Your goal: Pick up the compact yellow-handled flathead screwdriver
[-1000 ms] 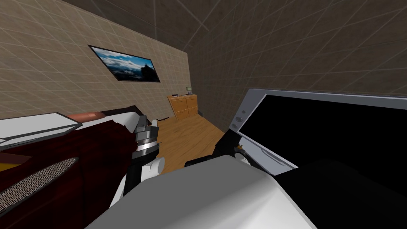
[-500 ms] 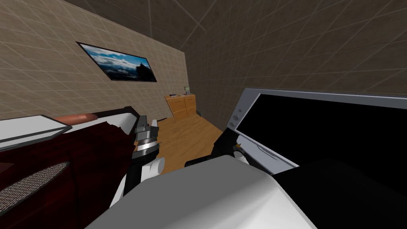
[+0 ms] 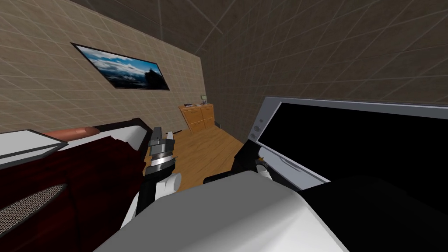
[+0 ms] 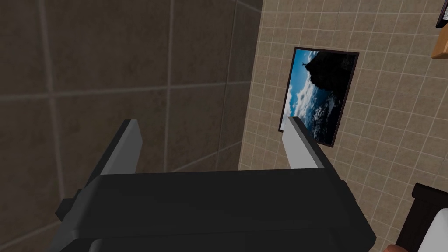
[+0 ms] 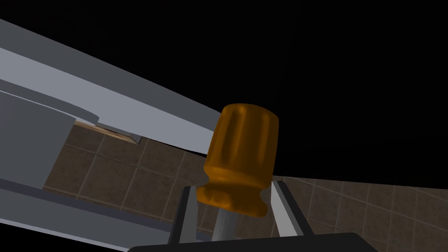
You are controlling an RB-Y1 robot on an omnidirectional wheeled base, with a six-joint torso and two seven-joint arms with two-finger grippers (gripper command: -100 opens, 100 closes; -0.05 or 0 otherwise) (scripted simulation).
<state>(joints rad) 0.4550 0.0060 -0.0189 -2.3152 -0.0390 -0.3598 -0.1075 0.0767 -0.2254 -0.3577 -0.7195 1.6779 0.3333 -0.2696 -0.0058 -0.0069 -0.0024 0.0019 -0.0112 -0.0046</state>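
Pick-up looks done: screwdriver (image 5: 240, 157) sits in right gripper (image 5: 232, 187), up in air, touching nothing else. Fingers squeeze wide bottom rim of orange-yellow handle. Left to do, my guess: just keep good hold. Long axis runs straight along gripper. Round handle end points away from dark gripper body, grey shaft points back into it, tip hidden. Grey frame (image 5: 109, 105) behind it. Left gripper (image 4: 212, 127) has fingers wide apart, nothing in it.
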